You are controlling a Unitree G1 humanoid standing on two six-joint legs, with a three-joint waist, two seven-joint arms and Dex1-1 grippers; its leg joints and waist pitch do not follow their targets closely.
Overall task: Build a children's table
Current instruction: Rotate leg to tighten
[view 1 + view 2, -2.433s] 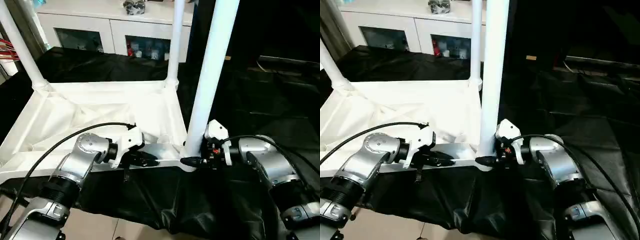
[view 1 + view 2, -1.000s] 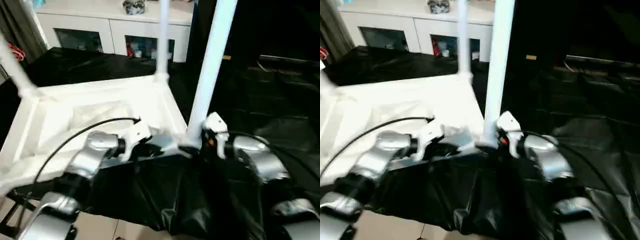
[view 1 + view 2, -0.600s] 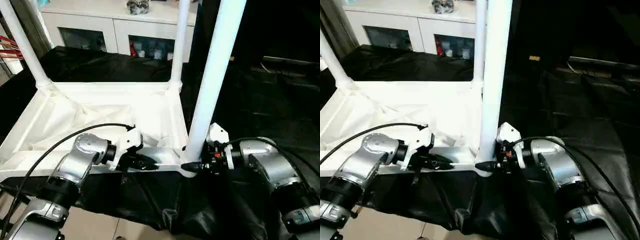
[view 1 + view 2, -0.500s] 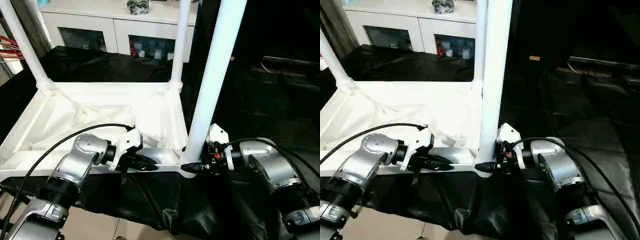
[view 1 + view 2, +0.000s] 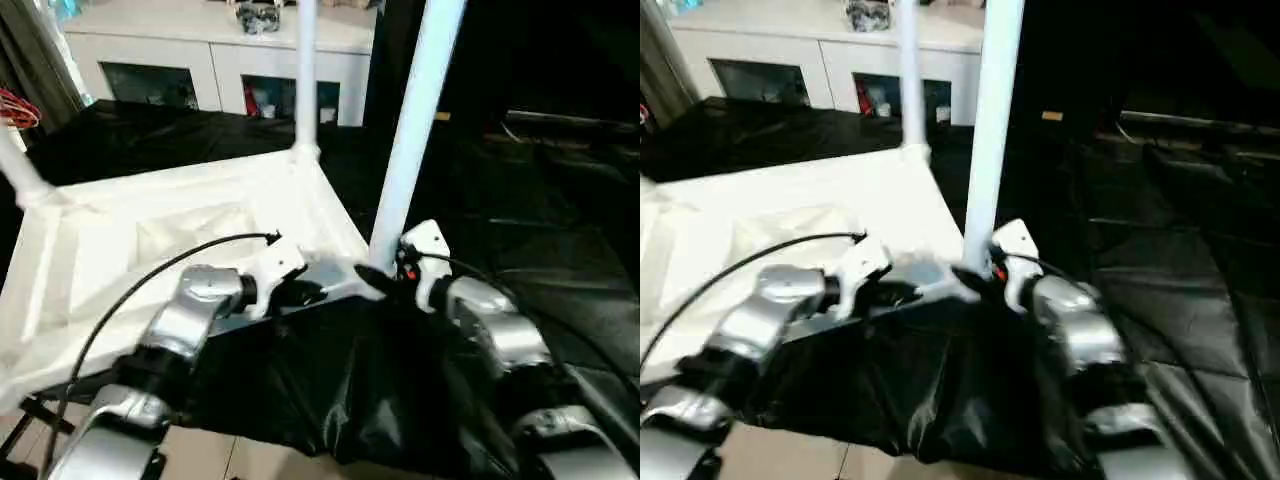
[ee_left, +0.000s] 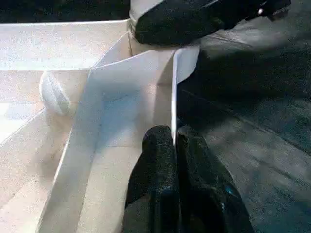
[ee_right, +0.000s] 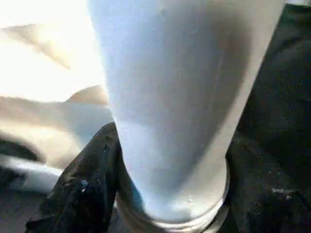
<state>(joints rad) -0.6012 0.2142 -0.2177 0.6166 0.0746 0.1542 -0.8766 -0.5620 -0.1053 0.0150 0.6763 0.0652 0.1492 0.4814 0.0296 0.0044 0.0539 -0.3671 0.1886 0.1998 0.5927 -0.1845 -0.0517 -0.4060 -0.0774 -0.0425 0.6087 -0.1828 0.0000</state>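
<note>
Tabletop [image 5: 150, 240], white plastic and turned with its ribbed underside up, lies tilted on a black cloth [image 5: 330, 390] in front of the robot. The left tool [image 6: 172, 145] is clenched on the thin near wall of the tabletop: in the left wrist view one black finger [image 6: 156, 160] presses the inner face of the wall and the other the outer face. Just beyond this tool, along the same wall, is the near corner socket [image 7: 170, 213] with a white leg [image 5: 410, 130] standing up from it.

The right tool [image 5: 385, 275] is at the base of this leg. In the right wrist view its two black fingers [image 7: 85, 189] sit on both sides of the tube, right at the socket ring, so this tool is grasping the leg. The two tools are near each other, with only the corner of the tabletop between them.

Farther from both tools, a second leg [image 5: 305, 70] rises from the far corner of the tabletop, and a third leg [image 5: 20, 165] stands at the corner far to the left of the left tool. Behind the tabletop stands a white cabinet [image 5: 215, 60] with glass doors. More black cloth lies to the right of the right tool.
</note>
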